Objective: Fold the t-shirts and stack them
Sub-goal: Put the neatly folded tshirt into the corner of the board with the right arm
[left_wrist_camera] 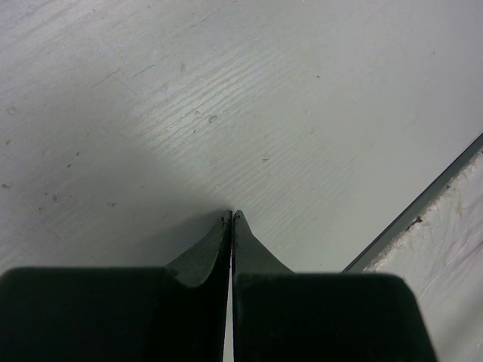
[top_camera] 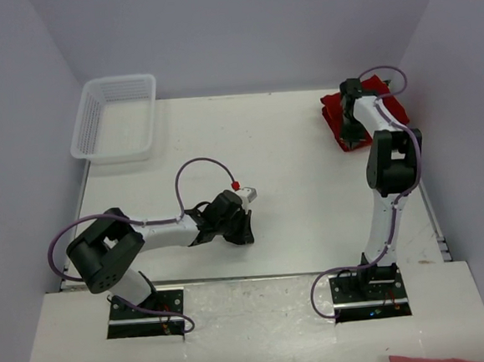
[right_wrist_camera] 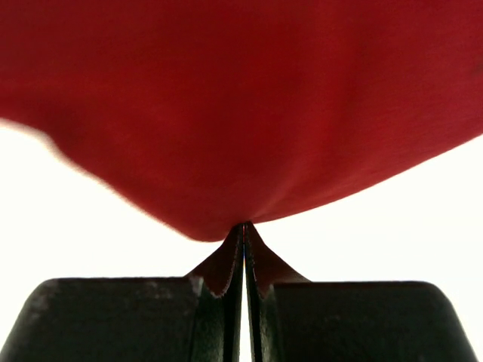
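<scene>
A dark crimson t-shirt lies bunched at the far right of the white table. My right gripper reaches over it from the near side. In the right wrist view the red cloth fills the top half, and its near edge is drawn into a point at my right gripper, whose jaws are shut on that edge. My left gripper rests low over the bare table near the front edge. In its wrist view the left gripper is shut with nothing between its fingers. The orange t-shirt does not show on the table.
A white mesh basket stands at the far left corner. A strip of pinkish cloth shows at the bottom right edge, on the near platform. The table's front rim runs just to the near side of the left gripper.
</scene>
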